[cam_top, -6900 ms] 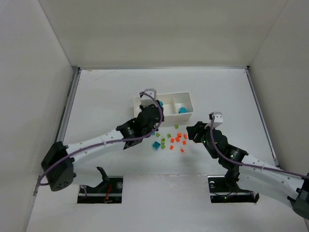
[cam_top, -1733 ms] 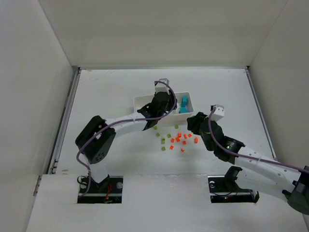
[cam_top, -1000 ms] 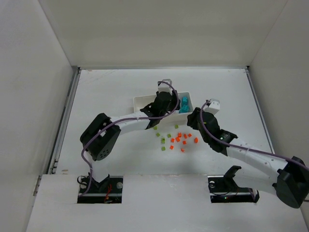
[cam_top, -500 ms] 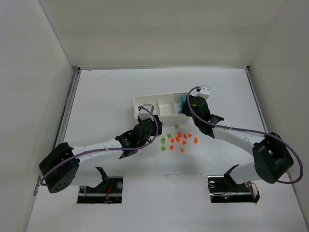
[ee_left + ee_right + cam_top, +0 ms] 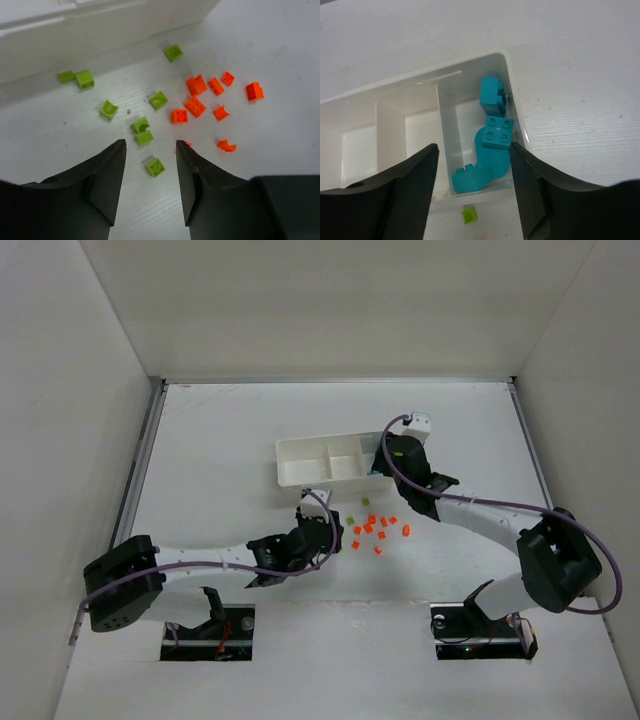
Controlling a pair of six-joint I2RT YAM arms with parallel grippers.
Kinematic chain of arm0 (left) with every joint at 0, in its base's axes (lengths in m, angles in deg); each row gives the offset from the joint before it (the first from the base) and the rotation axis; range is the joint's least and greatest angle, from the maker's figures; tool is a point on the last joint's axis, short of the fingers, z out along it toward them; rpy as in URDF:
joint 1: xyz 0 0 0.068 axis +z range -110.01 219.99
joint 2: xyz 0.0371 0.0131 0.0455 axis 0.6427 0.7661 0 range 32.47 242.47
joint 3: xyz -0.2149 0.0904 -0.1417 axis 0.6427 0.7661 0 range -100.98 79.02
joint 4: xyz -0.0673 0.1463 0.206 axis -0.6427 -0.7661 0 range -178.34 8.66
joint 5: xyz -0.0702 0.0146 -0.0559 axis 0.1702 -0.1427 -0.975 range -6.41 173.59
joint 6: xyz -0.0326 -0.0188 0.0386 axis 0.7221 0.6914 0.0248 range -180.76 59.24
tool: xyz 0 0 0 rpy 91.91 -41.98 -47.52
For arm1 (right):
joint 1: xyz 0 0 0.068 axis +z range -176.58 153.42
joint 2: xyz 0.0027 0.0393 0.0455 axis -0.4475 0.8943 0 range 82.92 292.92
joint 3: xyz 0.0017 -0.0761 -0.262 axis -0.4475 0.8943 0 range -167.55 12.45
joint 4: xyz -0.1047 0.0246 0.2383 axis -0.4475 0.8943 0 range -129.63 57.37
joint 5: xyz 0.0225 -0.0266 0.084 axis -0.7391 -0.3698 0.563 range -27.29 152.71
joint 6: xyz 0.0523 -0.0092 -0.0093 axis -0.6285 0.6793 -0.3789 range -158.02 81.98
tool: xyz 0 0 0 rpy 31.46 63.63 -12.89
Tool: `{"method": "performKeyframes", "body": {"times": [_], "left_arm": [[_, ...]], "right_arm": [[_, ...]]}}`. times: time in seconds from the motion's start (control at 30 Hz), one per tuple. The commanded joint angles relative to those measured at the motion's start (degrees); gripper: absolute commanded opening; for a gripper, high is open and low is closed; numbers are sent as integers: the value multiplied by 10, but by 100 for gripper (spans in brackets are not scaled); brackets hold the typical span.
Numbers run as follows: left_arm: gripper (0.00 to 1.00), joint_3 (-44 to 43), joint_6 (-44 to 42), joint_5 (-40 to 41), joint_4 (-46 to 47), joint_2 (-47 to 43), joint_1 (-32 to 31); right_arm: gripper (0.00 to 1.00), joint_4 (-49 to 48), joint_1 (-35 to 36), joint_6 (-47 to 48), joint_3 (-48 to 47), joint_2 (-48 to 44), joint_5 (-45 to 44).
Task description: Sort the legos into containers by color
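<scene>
The left gripper (image 5: 150,145) hangs with jaws parted and nothing in them, straddling a lime brick (image 5: 155,167). More green ones lie right at the fingertips and orange bricks (image 5: 194,106) sit just ahead to one side, so closing here could pinch two at once or flick a neighbour away.

The right gripper (image 5: 472,150) is spread and empty above the teal bricks (image 5: 495,132) in the right-end compartment of the tray (image 5: 300,472). The top one rests by the end wall, and a brush from a finger could tip it over the rim.

The tray lies toward the far middle of the table (image 5: 220,440), open side up, its long axis roughly parallel to the far edge, with the loose bricks just off its near wall
</scene>
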Motion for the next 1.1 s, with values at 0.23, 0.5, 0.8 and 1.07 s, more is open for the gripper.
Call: {"method": "performKeyframes", "body": {"times": [0.23,0.5,0.8,1.07], "left_arm": [[37,5,49,52,-9,61,-73],[36,4,55,51,20,114,-80],[35,-10,43,31,61,165,-69],[20,2,44,43,57,145,-62]], "right_arm": [[31,46,110,-75,126,-154,-57],[46,122,192,-191,198,-212,-90],[51,166,220,-247,214,-218,-99],[48,169,244,-265,220,-196,-85]]}}
